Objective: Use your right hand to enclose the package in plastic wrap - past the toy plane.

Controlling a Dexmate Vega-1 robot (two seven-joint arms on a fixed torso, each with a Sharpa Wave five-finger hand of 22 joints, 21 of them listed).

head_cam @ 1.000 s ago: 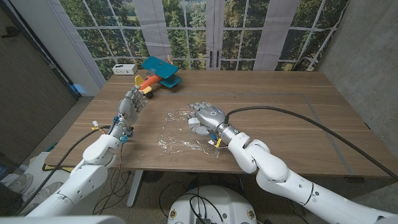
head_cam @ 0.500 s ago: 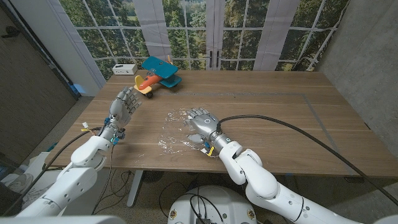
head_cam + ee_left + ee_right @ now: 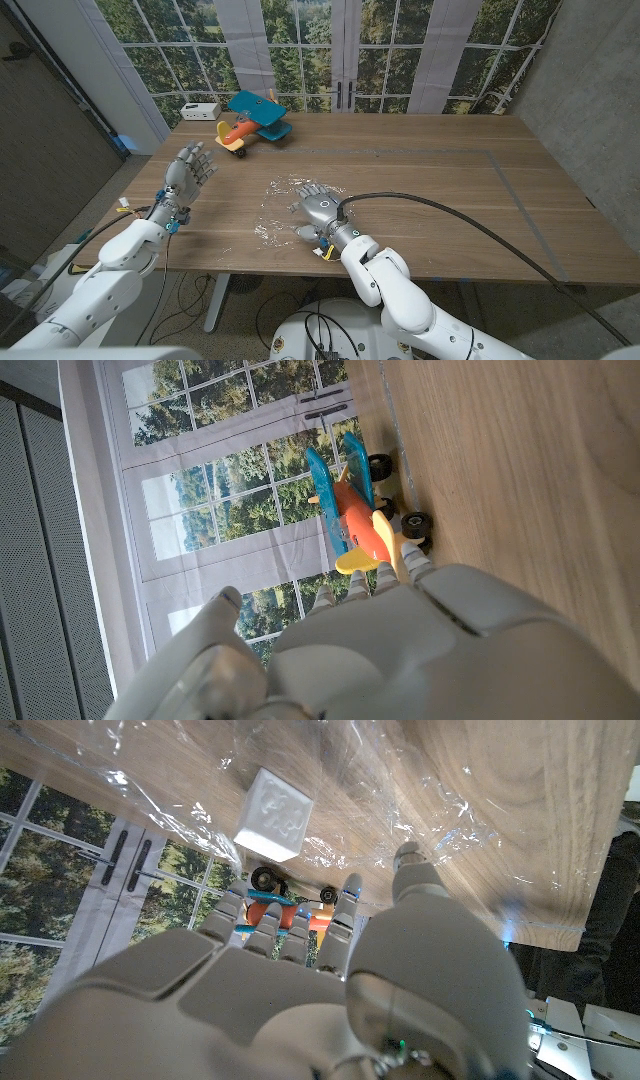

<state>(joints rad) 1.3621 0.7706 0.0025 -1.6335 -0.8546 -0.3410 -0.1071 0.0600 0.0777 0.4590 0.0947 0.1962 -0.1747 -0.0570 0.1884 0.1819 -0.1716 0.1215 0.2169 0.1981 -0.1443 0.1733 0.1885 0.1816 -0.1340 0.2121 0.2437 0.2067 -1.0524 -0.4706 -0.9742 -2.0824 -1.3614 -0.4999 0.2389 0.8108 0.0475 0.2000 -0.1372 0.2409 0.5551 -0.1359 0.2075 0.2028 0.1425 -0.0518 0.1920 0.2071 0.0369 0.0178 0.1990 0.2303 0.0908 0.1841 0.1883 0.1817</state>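
Wooden table (image 3: pixel 430 190) in front of tall windows w/ trees behind. I've got the right hand (image 3: pixel 318 208) over the crinkled plastic wrap (image 3: pixel 275 215) near the table's front edge, fingers apart, holding nothing as far as I can see. From the right wrist cam the small white package (image 3: pixel 272 814) sits on the wrap just ahead of the fingertips, apart from them. Toy plane (image 3: pixel 252 119) stands well beyond, far-left part of table, white box (image 3: pixel 201 110) beside it. Left hand (image 3: pixel 186 169) is raised over the left edge, fingers spread, empty.
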